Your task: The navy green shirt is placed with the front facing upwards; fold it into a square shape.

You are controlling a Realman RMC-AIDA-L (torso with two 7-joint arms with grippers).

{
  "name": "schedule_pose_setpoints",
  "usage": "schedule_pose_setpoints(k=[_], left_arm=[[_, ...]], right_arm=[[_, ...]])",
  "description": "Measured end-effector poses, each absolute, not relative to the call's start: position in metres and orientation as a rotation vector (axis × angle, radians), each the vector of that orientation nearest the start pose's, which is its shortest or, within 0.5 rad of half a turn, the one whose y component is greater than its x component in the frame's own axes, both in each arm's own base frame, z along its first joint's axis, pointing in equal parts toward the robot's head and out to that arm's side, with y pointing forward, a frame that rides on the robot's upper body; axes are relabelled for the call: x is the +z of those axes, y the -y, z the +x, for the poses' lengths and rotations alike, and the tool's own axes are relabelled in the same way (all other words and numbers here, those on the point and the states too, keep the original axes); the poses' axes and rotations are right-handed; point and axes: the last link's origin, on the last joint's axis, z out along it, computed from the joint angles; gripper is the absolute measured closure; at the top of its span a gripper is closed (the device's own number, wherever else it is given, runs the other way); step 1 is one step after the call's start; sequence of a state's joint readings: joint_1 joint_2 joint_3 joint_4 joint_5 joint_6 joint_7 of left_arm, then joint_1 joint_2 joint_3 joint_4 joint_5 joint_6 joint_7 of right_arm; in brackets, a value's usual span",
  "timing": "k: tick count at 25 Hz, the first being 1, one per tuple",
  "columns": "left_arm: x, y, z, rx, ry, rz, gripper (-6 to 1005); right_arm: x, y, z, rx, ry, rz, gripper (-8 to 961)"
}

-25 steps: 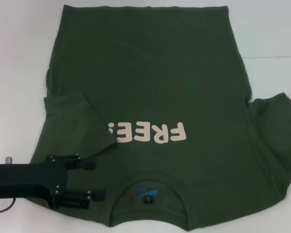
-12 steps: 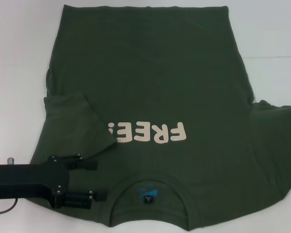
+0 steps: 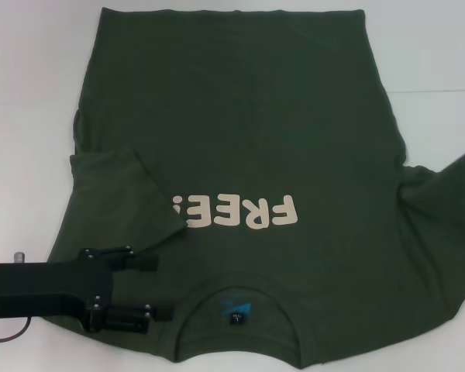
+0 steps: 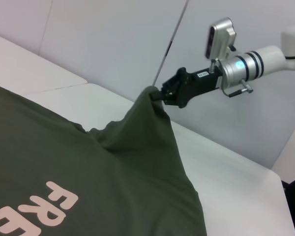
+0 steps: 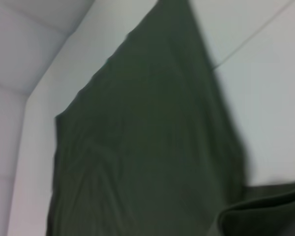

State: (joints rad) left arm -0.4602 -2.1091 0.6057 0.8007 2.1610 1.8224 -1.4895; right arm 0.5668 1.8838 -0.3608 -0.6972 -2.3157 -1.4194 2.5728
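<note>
The navy green shirt (image 3: 240, 116) lies front up on the white table, its cream "FREE!" print (image 3: 236, 212) and collar (image 3: 236, 310) toward me. Its left sleeve (image 3: 120, 194) is folded in over the chest. My left gripper (image 3: 151, 288) is open, low over the left shoulder beside the collar, with nothing between its fingers. The right sleeve (image 3: 449, 194) rises off the table toward the head view's right edge. In the left wrist view my right gripper (image 4: 158, 93) is shut on that sleeve (image 4: 142, 123), holding it up in a peak. The right wrist view shows hanging green cloth (image 5: 147, 147), with white table and pale wall panels around it.
White table (image 3: 31, 93) surrounds the shirt on the left, far and right sides, with a seam line (image 3: 442, 91) at the right. Pale wall panels (image 4: 113, 39) stand behind the table. The right arm's white wrist (image 4: 255, 59) reaches in above the table.
The right sleeve, lying flat a second ago, has been pulled up and outward to the right. The left gripper has not moved and stays open.
</note>
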Motion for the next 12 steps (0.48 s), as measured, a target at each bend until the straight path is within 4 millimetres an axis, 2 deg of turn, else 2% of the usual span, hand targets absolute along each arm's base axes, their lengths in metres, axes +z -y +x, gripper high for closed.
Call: schedule_pose_setpoints(k=[8, 12], left_arm=[[0.009, -0.286, -0.269, -0.697, 0.756, -2.884, 64], [0.008, -0.286, -0.268, -0.701, 0.776, -2.882, 65]], right_arm=[[0.072, -0.396, 0.286, 0.652, -1.931, -1.951, 915], [0.05, -0.406, 0.268, 0.61, -1.911, -2.018, 914]])
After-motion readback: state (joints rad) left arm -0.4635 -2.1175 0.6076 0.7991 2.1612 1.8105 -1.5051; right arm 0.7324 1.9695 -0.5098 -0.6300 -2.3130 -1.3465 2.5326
